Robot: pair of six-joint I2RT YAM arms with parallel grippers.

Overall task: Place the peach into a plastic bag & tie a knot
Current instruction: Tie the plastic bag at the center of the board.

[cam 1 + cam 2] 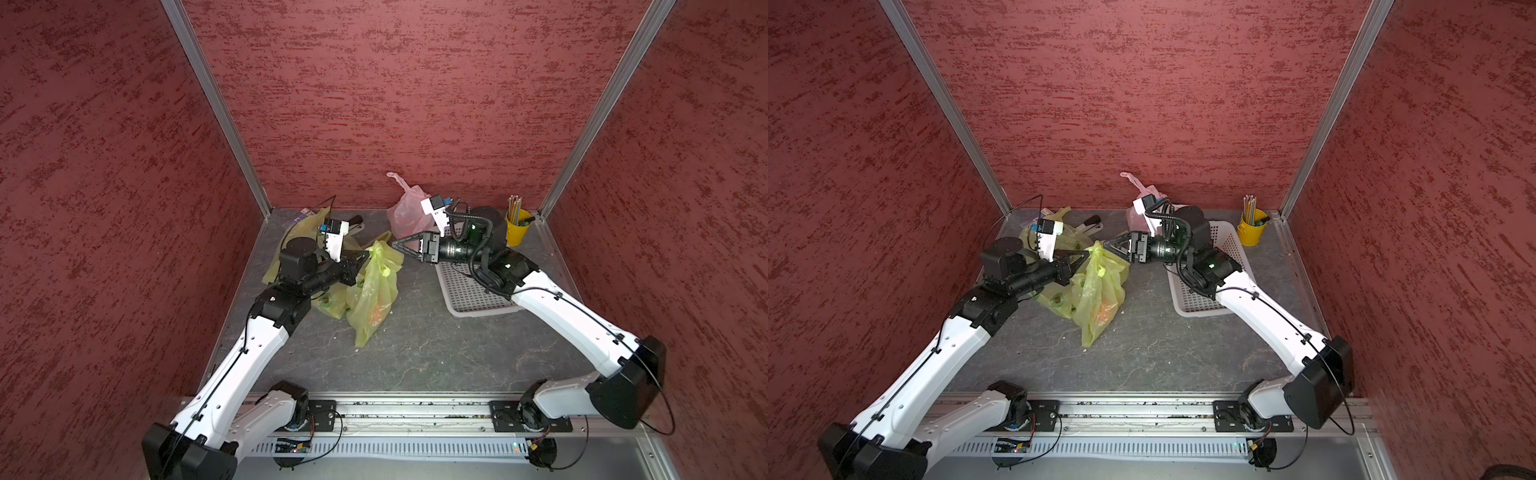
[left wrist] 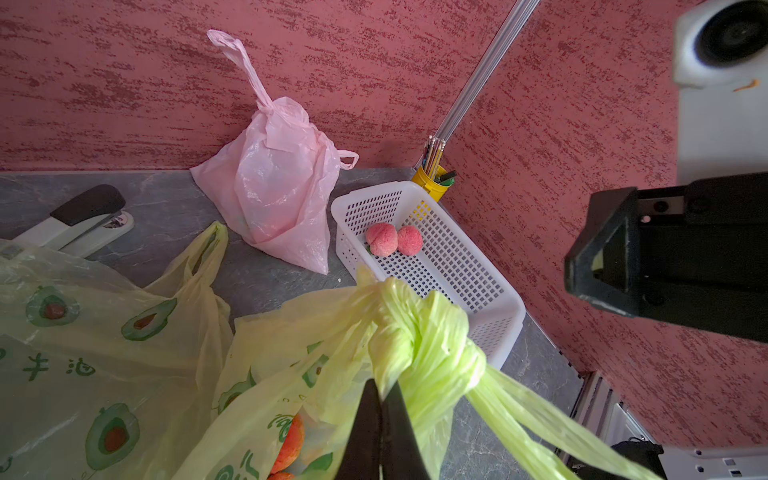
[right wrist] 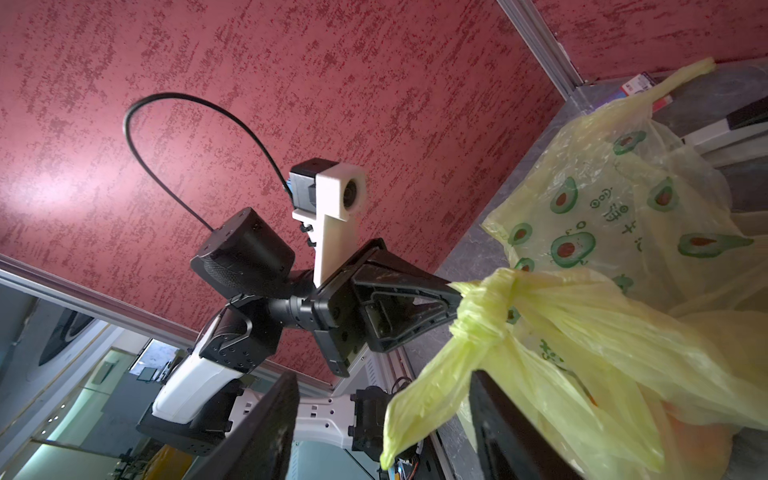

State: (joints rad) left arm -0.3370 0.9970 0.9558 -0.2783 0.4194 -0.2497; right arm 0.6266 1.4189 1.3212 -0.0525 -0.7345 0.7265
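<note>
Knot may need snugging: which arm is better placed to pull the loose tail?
Right, likely. The right arm has open jaws either side of the loose tail of the yellow-green plastic bag, while the left arm clamps the bag beside the knot, anchoring it.

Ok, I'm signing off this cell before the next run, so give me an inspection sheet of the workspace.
Surface: grey marbled tabletop, a few pale specks.
Job's things: yellow-green bag tied shut with a knot, orange peach showing through; two peaches lie in the white basket.
Clutter: tied pink bag by the back wall, second avocado-print bag, stapler, yellow cup of pencils.
Grippers: left gripper shut on the bag beside the knot; right gripper open, a loose handle tail between its jaws.
Cables: black cable loops above the left wrist; corrugated hose on the right arm.
Surroundings: red textured walls, aluminium corner posts.
</note>
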